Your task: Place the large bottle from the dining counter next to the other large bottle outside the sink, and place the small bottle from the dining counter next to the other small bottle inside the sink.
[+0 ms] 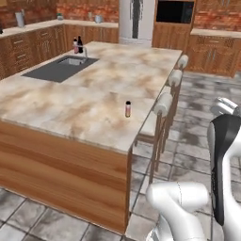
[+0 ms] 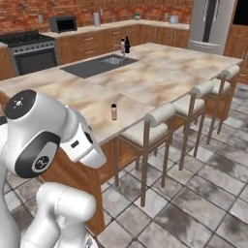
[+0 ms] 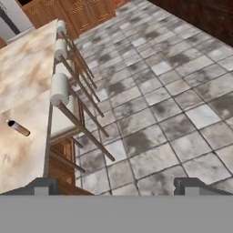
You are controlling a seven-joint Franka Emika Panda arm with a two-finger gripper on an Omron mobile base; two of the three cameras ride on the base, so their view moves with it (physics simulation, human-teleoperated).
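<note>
The small bottle (image 1: 128, 108) (image 2: 114, 112) has a dark cap and a pink-to-orange body, and stands alone near the stool-side edge of the dining counter (image 1: 84, 101) (image 2: 160, 72). In the hand view the small bottle (image 3: 18, 128) sits at the left on the dining counter (image 3: 22, 68). My gripper (image 3: 116, 186) is open and holds nothing, out over the tiled floor beside the stools. Far across the top, the large bottle (image 1: 75, 45) (image 2: 122, 46) stands right beside the other large bottle (image 1: 80, 44) (image 2: 127, 44), all black, at the far edge of the sink (image 1: 70, 61) (image 2: 113, 60). The other small bottle is hidden.
Three white-cushioned stools (image 1: 164, 103) (image 2: 160, 116) (image 3: 59, 86) line the counter's near side. Grey floor tiles (image 3: 159, 91) spread beyond them. A fridge (image 1: 136, 21), wall oven and brick-backed cabinets line the far walls; a stove (image 2: 29, 51) stands at the left.
</note>
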